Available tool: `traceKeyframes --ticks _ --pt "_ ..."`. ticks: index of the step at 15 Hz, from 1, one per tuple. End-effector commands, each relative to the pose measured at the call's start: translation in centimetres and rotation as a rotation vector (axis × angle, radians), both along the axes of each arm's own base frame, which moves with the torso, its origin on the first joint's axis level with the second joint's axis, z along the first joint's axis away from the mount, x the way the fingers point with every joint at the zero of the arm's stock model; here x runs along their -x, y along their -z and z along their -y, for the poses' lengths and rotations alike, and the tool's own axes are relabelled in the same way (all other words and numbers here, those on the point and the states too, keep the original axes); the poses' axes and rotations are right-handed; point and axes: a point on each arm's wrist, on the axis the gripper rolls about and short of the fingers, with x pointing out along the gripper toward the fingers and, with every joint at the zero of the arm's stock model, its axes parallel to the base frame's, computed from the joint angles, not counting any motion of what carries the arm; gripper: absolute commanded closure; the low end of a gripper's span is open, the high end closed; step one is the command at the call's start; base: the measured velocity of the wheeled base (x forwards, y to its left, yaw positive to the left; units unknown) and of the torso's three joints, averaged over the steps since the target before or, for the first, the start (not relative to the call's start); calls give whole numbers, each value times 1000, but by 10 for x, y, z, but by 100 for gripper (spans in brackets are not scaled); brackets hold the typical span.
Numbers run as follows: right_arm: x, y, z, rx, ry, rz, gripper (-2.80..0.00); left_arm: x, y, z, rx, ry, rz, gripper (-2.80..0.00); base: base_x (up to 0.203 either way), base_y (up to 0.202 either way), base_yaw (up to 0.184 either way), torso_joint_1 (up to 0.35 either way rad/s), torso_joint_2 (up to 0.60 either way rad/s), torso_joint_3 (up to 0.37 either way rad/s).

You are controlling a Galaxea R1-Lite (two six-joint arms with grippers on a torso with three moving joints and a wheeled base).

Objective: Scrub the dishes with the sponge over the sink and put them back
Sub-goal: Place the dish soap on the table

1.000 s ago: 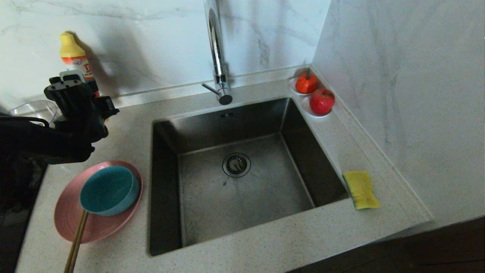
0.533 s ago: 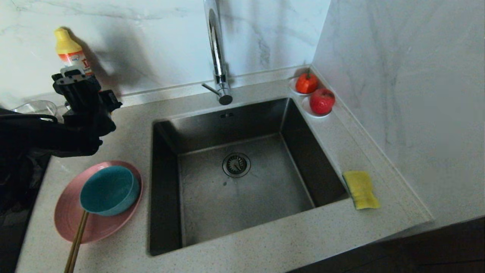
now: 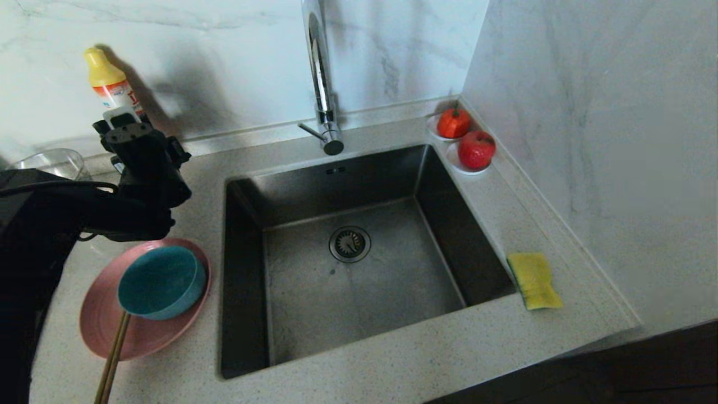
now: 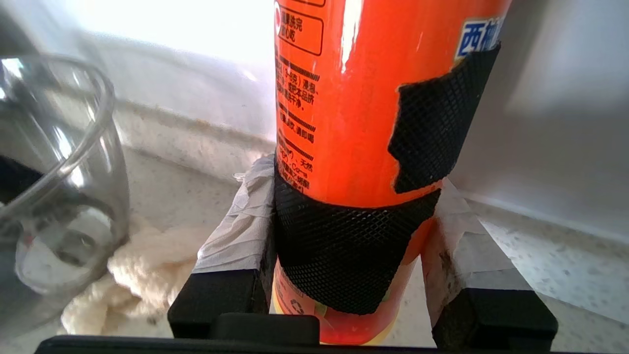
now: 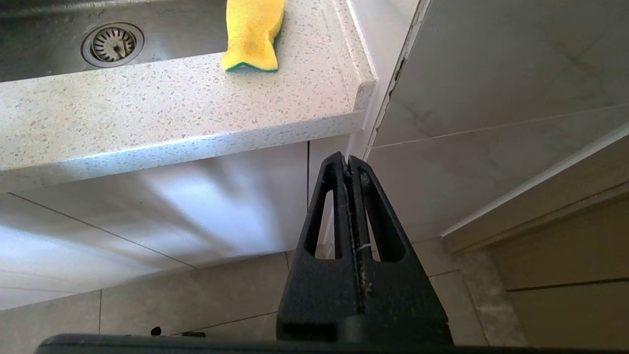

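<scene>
The pink plate lies on the counter left of the sink, with the teal bowl on it and the chopsticks resting over its near rim. The yellow sponge lies on the counter right of the sink. My left gripper is behind the plate, shut on an upright orange detergent bottle with a yellow cap. My right gripper hangs shut and empty below the counter's front edge.
A clear glass bowl stands at the back left beside a pale cloth. The chrome tap rises behind the sink. Two saucers with red fruit sit in the back right corner, by the wall.
My left gripper, with the bottle in it, has barely moved, only turned a little. The dishes, the sponge and the right arm have stayed put.
</scene>
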Motion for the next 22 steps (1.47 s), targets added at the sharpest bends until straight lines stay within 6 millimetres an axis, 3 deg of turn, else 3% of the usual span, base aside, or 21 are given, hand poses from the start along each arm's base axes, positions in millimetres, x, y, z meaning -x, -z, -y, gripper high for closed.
traceKeyframes --ticks 1,8,13,18,22 --pt "0 0 0 -1 1 -1 0 -6 14 1 -45 -22 21 0 0 0 0 0 0 0" --pt "0 0 0 0 1 0 0 -13 29 1 -71 -84 32 0 0 0 0 0 0 0" --pt "0 0 0 0 1 -2 0 -13 29 1 -57 -80 44 0 0 0 0 0 0 0" --pt "0 0 0 0 1 0 0 -8 12 0 -57 -83 93 0 0 0 0 0 0 0" --pt "0 0 0 1 0 0 0 -6 11 -1 -51 -89 95 0 0 0 0 0 0 0"
